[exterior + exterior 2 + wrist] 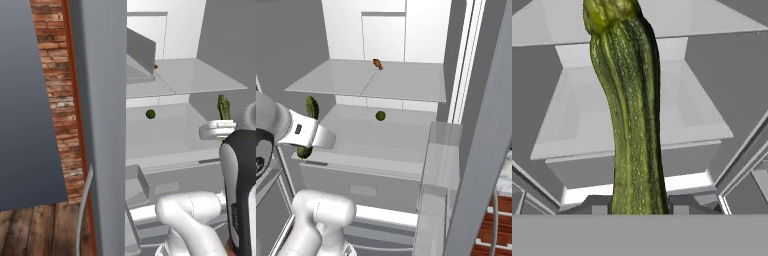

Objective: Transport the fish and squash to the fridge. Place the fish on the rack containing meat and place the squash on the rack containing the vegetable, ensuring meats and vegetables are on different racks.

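My gripper point(639, 212) is shut tight on the squash point(632, 115). In the hand view the squash sticks straight out from between the two fingers, long and green and bumpy. I hold it near its middle, so one end pokes out above the hand and the other below it. I think it is stiff and a bit heavy, so it will not bend, but it could tip or slip if I swing fast. A hold near its middle is steadier, I guess.

Just past the tip of the squash is the open fridge point(431, 35). The squash hangs at the front edge of the middle shelf point(381, 140), the one ahead of the hand. Farther in on that shelf sits the small round green vegetable point(380, 116), well apart from my squash. Up above, on the top shelf point(406, 82), far back, lies the little brown fish point(377, 63).

I think I need to reach in and lay the squash down near the green ball.
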Controlling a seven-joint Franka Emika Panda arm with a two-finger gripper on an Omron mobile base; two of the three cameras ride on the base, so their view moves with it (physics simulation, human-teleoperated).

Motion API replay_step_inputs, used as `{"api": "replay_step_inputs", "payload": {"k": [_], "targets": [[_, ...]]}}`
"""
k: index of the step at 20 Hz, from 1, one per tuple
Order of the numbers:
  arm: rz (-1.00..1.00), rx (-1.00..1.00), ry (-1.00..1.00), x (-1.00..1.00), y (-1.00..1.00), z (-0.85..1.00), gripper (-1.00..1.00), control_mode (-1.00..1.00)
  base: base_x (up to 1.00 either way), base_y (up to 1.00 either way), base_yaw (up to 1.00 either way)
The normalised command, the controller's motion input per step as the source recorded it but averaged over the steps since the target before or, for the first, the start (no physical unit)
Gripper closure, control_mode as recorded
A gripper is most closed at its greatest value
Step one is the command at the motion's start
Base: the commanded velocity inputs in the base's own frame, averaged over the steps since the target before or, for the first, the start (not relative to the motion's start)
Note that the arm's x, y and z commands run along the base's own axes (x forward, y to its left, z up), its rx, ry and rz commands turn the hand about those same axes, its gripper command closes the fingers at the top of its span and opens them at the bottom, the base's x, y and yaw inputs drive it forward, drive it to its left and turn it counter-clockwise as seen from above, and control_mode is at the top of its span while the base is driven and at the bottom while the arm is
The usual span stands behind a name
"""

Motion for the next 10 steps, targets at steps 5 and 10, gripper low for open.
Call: {"api": "replay_step_inputs", "payload": {"k": [5,10], "targets": [[0.0,-0.01,0.01,0.97,0.01,-0.63,1.0,-1.0,0.0,0.0,0.0],[0.0,0.0,0.0,0.89,0.0,-0.55,1.0,-1.0,0.0,0.0,0.0]]}}
